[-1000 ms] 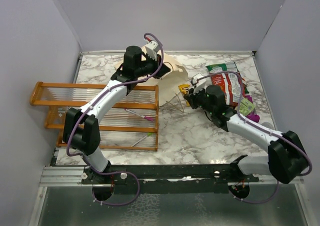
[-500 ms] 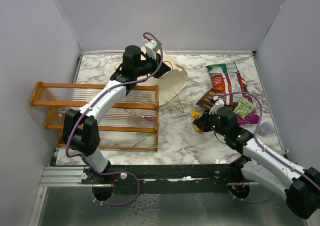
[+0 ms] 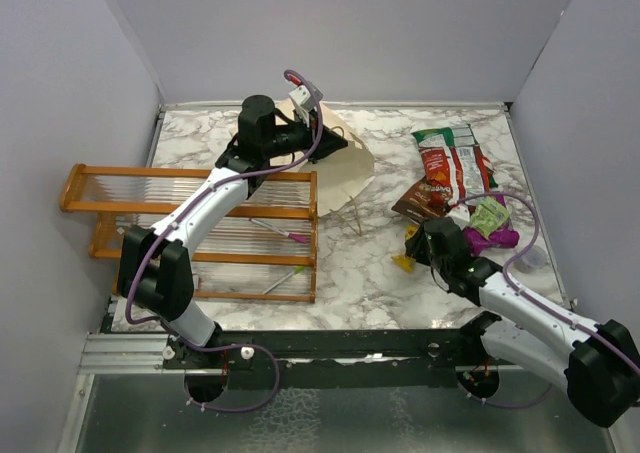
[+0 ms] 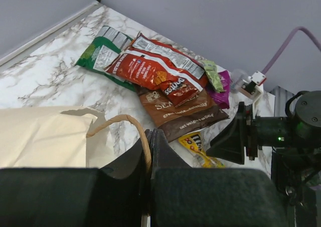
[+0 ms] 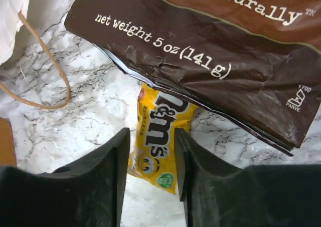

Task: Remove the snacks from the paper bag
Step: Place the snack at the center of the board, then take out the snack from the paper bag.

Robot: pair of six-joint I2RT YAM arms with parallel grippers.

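Left tool (image 4: 149,149) is clenched on the paper bag's twine handle (image 4: 118,119) — the loop runs straight into the shut jaws. The paper bag (image 3: 340,168) sits at the back of the worktop (image 3: 370,278), just right of the orange wooden rack (image 3: 313,235), with its body hanging below the tool. The second twine loop (image 5: 46,72) lies slack on the marble.

Right tool (image 5: 150,154) is released. The fingers stand apart, low over the worktop near the front of the snack pile. A yellow M&M's packet (image 5: 158,137) lies flat between them, lengthwise along the gap. I can't tell whether either finger touches it. Its upper end is tucked under the lower edge of the dark brown packet (image 5: 210,51).

The rest of the snacks are out on the worktop, to the right of the bag and well apart from it:
- The red chip bags (image 4: 150,66) lie on top of the brown packet.
- The green-white packet (image 4: 100,51) is behind them.
- The lime packet (image 4: 213,75) and the magenta packet (image 4: 223,90) are at the pile's right edge.

The bag's inside isn't visible from any view.
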